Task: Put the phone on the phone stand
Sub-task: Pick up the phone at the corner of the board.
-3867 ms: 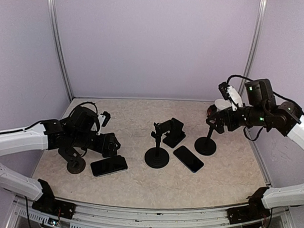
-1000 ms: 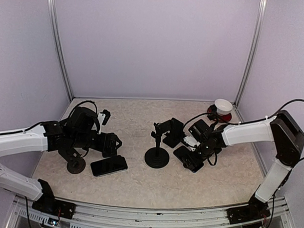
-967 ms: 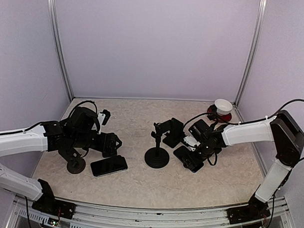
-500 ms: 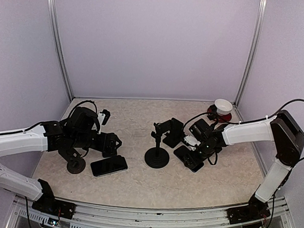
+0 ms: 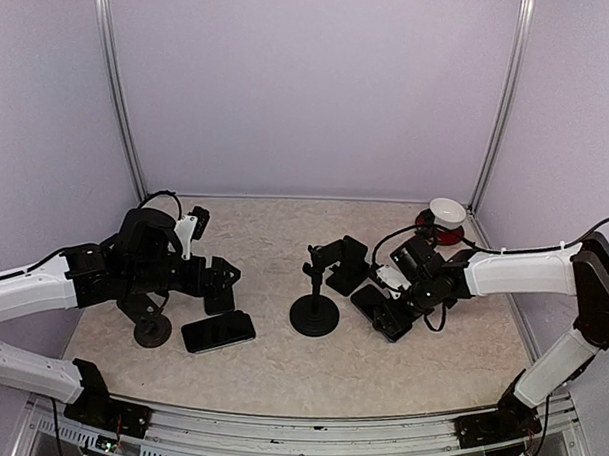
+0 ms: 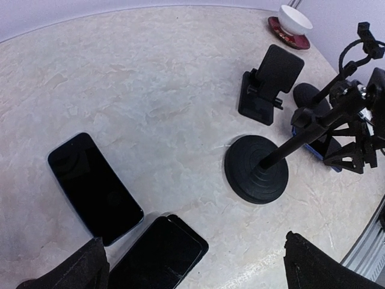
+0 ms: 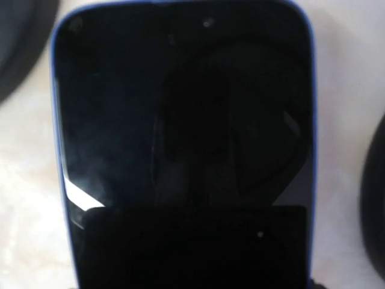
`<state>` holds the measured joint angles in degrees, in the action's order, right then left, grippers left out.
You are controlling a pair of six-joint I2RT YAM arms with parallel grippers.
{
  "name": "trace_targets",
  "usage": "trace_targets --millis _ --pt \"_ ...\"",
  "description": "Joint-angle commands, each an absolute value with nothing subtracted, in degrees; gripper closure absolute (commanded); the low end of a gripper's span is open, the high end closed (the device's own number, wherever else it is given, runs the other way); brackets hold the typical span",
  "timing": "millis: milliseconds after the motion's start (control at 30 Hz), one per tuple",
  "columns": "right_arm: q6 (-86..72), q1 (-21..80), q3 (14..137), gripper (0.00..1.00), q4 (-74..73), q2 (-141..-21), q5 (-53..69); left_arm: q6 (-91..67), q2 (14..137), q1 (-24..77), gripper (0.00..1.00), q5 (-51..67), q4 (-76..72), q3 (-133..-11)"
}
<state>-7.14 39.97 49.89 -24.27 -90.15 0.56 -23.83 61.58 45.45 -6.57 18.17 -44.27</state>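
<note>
Seen from above, a pale stone-patterned table (image 5: 284, 227) sits inside a lilac-walled booth, with one robot arm reaching in from each side.

The right gripper (image 5: 393, 316) is low over a blue-edged phone (image 5: 368, 299), which lies right of centre, just beside the round base of a black pole stand (image 5: 313, 314). The folding phone stand (image 5: 347, 266) sits just behind that phone with nothing resting on it. From this height the gripper hides much of the phone. Its jaws are pressing on the phone's edges.

The right wrist view adds what the overhead one lacks. The phone's dark glass fills nearly the whole frame, with its blue rim along the top and sides and pale table showing at the edges. This view does not make the fingers out.

The left gripper (image 5: 221, 282) hovers on the left side of the table. Its wrist view shows its two fingers (image 6: 319, 265) spread wide in the bottom corners, gripping nothing. That view also shows a second phone (image 6: 93, 186) lying flat and face up.

Only the overhead view shows a smaller round-based stand (image 5: 152, 331) to the left of that second phone. A white bowl (image 5: 446, 209) on a red saucer (image 5: 430, 228) sits at the far right corner.
</note>
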Motion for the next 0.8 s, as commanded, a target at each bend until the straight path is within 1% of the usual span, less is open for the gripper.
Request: trace_targets --millis 0,333,567,767 --pt "-7.9 40.9 49.6 0.41 -21.1 -85.1 -1.5 -24.3 58.7 45.9 0.01 -4.1 14.0 -43.6" --pt "-9.9 41.6 49.2 0.41 -20.2 -77.5 -6.5 -24.0 54.6 47.3 0.01 -1.7 10.0 -43.2" --pt "-10.8 42.0 48.3 0.41 -19.3 -72.9 -8.7 -23.9 55.5 48.8 0.01 0.1 7.7 -43.8" --pt "-10.9 42.6 46.3 0.41 -15.7 -66.9 -8.5 -23.2 56.8 52.0 0.01 -1.1 6.5 -45.0"
